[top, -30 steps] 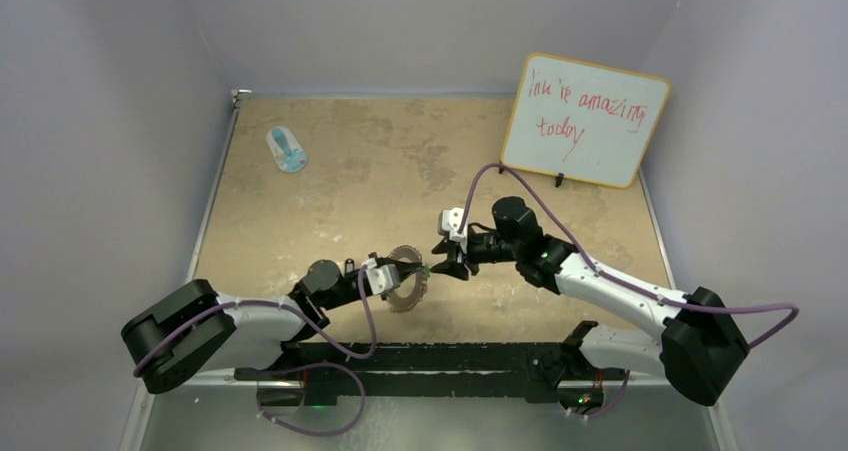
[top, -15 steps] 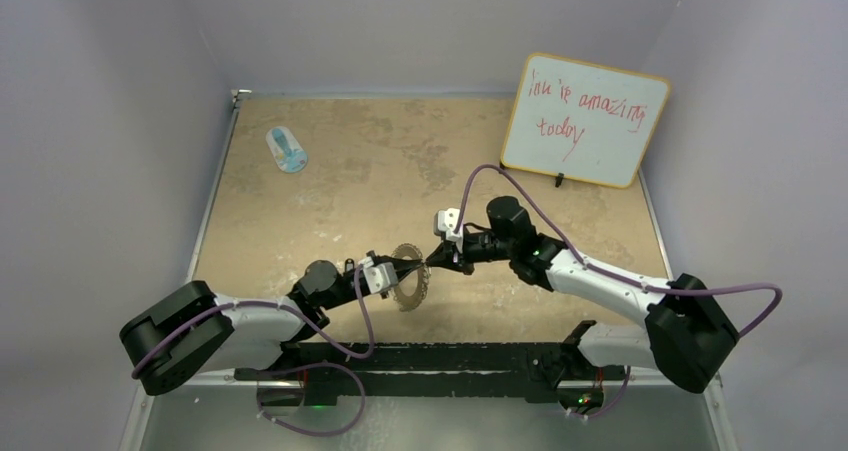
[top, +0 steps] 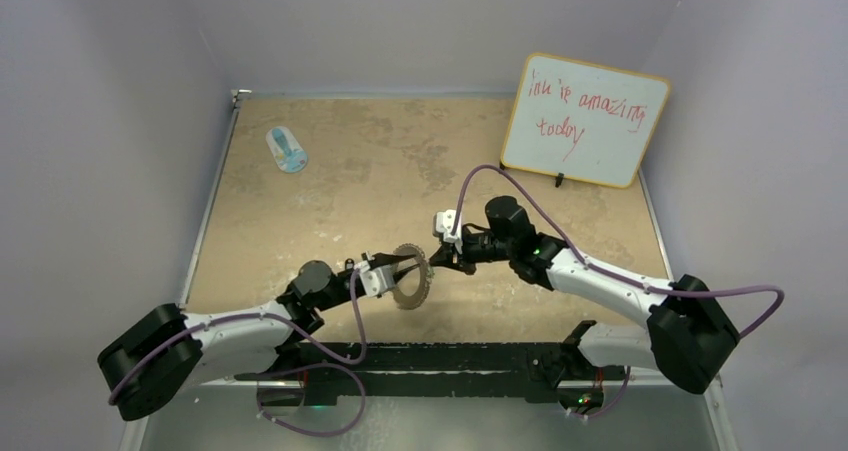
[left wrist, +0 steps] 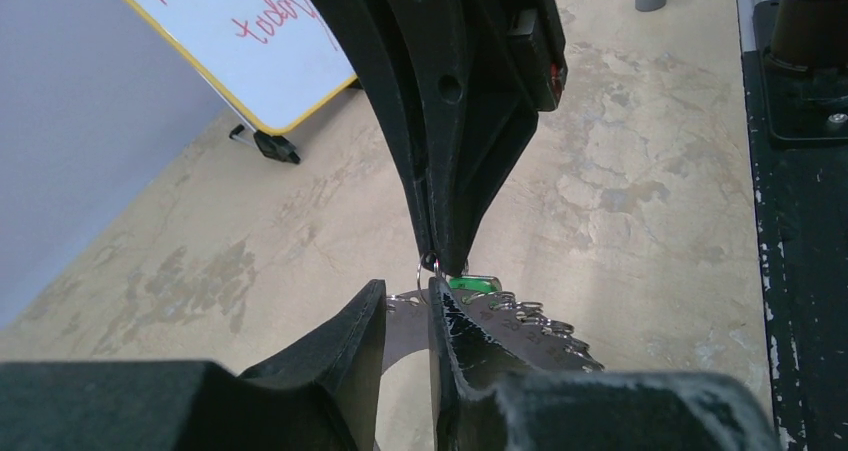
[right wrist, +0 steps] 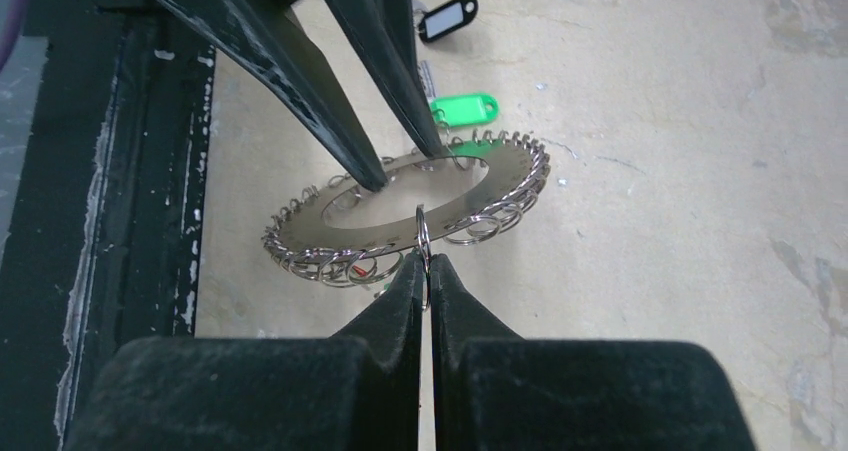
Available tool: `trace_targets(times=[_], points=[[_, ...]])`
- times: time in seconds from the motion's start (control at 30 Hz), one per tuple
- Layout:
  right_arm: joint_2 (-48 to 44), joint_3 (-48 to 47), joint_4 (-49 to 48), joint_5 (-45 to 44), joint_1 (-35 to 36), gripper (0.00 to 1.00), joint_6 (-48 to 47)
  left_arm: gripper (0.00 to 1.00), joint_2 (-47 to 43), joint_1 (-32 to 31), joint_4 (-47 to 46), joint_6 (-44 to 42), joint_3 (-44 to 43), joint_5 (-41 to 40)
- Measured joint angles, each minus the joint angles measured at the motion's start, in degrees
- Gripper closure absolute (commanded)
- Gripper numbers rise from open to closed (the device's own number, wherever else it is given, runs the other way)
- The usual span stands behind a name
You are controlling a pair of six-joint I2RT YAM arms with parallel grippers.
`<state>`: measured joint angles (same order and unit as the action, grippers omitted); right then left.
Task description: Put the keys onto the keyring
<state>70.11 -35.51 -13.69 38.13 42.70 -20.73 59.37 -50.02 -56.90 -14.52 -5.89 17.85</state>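
Looking first at my right fingers [right wrist: 400, 306], I see them pressed shut, tip to tip, with one thin wire loop [right wrist: 423, 233] pinched between them. That loop sits on the rim of the keyring [right wrist: 370, 239], so my right gripper [right wrist: 424, 263] has the ring by its right edge.

My left fingers [left wrist: 350, 336] stand a little apart. The flat metal of the ring shows in the gap between them, and my left gripper [left wrist: 407, 289] comes at the ring from the left. I cannot tell if those fingers squeeze the ring or only sit around it. The two grippers meet nose to nose at the ring.

The ring is big, flat and silver. It has a round hole in the middle and lots of small wire loops all round its edge. It sits tilted between my two arms, about halfway across the table [top: 330, 186] and closer to the near edge than the far one.

A green key tag [right wrist: 462, 106] lies on the table just beside the ring. A black key tag [right wrist: 447, 18] lies a bit further off.

Far off on the right stands a whiteboard [top: 585, 121] with red writing. Far off on the left lies a blue-and-white oval thing [top: 287, 150].
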Motion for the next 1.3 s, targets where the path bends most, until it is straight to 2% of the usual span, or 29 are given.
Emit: trace_targets(times=[0.13, 0.3, 0.57, 0.87, 0.9, 0.97, 1.0, 1.1, 1.3], points=[[-0.3, -0.5, 2.4, -1.6, 0.0, 1.00, -1.1, 0.80, -5.3, 0.0, 3.5, -4.7, 0.0, 0.9], [-1.7, -0.5, 4.4, -2.6, 0.0, 1.00, -1.9, 1.00, -10.6, 0.0, 3.0, -12.5, 1.9, 5.1], [-2.2, -0.5, 5.1, -2.7, 0.0, 1.00, -2.7, 1.00, -13.4, 0.0, -1.0, -24.2, 5.1, 13.1], [-2.3, -0.9, 6.3, -2.7, 0.0, 1.00, -3.0, 1.00, -14.8, 0.0, -5.2, -27.1, 5.1, 19.5], [-2.4, -0.9, 6.5, -2.7, 0.0, 1.00, -3.0, 0.99, -15.1, 0.0, -4.9, -27.1, 5.1, 19.5], [-2.5, -1.1, 7.1, -2.7, 0.0, 1.00, -2.9, 0.87, -15.9, 0.0, -3.6, -26.9, 5.1, 18.4], [-2.7, -1.2, 7.4, -2.7, 0.0, 1.00, -2.9, 0.84, -16.3, 0.0, -2.6, -26.5, 5.0, 17.2], [-2.8, -2.0, 8.2, -2.8, 0.1, 1.00, -2.8, 0.80, -17.0, 0.0, 3.3, -23.9, 3.4, 12.5], [-2.6, -3.3, 8.3, -3.2, 1.1, 1.00, -1.8, 0.78, -13.6, 0.0, 17.1, -19.2, -5.5, 5.0]])
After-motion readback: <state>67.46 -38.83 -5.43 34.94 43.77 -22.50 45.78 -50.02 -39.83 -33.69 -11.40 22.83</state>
